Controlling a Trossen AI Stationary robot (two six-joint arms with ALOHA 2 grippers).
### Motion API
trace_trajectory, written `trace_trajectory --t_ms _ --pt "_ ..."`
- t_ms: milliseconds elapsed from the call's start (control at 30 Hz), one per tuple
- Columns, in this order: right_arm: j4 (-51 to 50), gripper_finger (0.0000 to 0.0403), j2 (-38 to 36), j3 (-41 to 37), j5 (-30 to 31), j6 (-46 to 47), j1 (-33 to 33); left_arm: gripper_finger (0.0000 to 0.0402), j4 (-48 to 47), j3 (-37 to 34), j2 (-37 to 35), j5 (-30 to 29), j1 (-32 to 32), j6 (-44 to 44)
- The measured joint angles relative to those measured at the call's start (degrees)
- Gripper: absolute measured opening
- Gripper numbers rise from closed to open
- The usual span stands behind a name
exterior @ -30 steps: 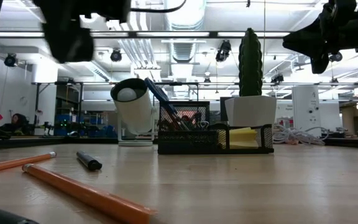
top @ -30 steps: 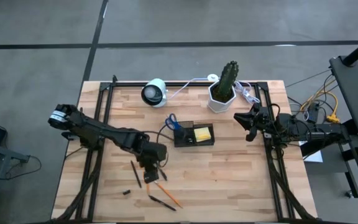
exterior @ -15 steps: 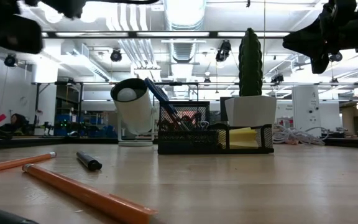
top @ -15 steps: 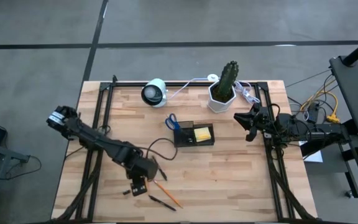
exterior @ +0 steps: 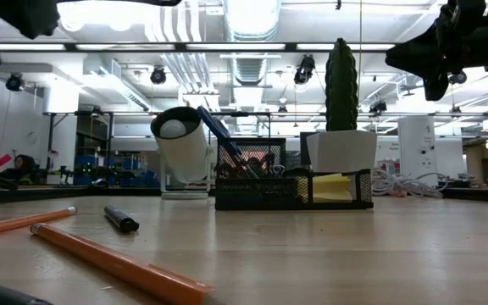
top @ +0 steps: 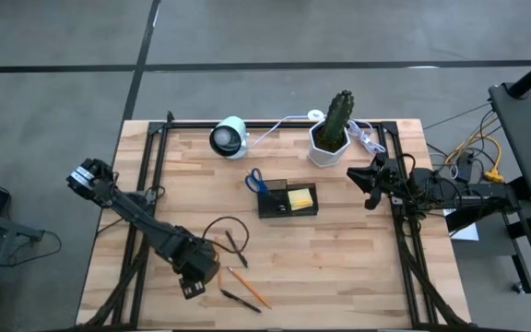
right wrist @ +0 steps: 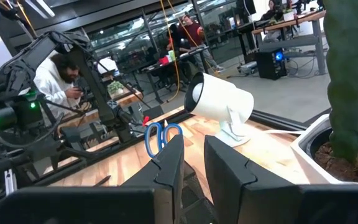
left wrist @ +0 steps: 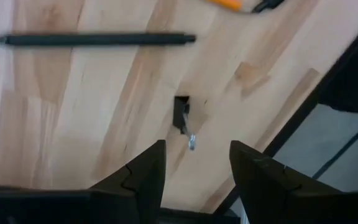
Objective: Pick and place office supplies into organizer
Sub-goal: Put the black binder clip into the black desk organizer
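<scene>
On pale wood-grain table (top: pixel 339 258), slim black pen (left wrist: pixel 92 39), mesh organizer (top: pixel 288 200)

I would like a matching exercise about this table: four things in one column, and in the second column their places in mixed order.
Things:
1. scissors
2. yellow sticky-note pad
3. small dark stub
4. cactus

Places:
A. in the white pot at the far edge of the table
B. on the bare wood, just ahead of the open left gripper
C. standing in the organizer, handles up
D. lying in the organizer's wide compartment

Pairs: 1-C, 2-D, 3-B, 4-A
</scene>
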Motion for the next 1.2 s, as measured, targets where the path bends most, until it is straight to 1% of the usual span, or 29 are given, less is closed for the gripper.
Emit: trace_trajectory --t_ms 233,433,500,700,833,1033,1200 --pt "0.02 0.0054 0.00 0.00 0.72 0.04 0.00 0.0162 1.02 0.00 0.00 -0.37 -3.57 -7.19" --pt "0.04 0.0054 0.04 0.00 0.90 0.01 0.00 0.0162 2.58 -0.03 0.04 -4.22 -6.33 -10.30" --pt "0.04 0.0054 0.04 0.00 0.90 -0.04 0.01 0.0162 3.06 -0.03 0.04 -6.01 -6.83 -10.48" --pt "0.02 0.0054 0.02 0.00 0.97 -0.16 0.00 0.0162 3.18 -0.16 1.06 -6.72 -7.63 -10.37" --pt "0.02 0.0054 0.02 0.00 0.98 -0.16 0.00 0.0162 3.26 -0.22 2.62 -8.06 -9.36 -10.13" --pt "0.02 0.0054 0.02 0.00 0.98 -0.16 0.02 0.0162 3.23 -0.22 3.21 -13.51 -12.78 -10.37" --pt "0.02 0.0054 0.02 0.00 0.96 -0.17 0.00 0.0162 3.17 -0.30 3.21 -16.57 -14.79 -10.28"
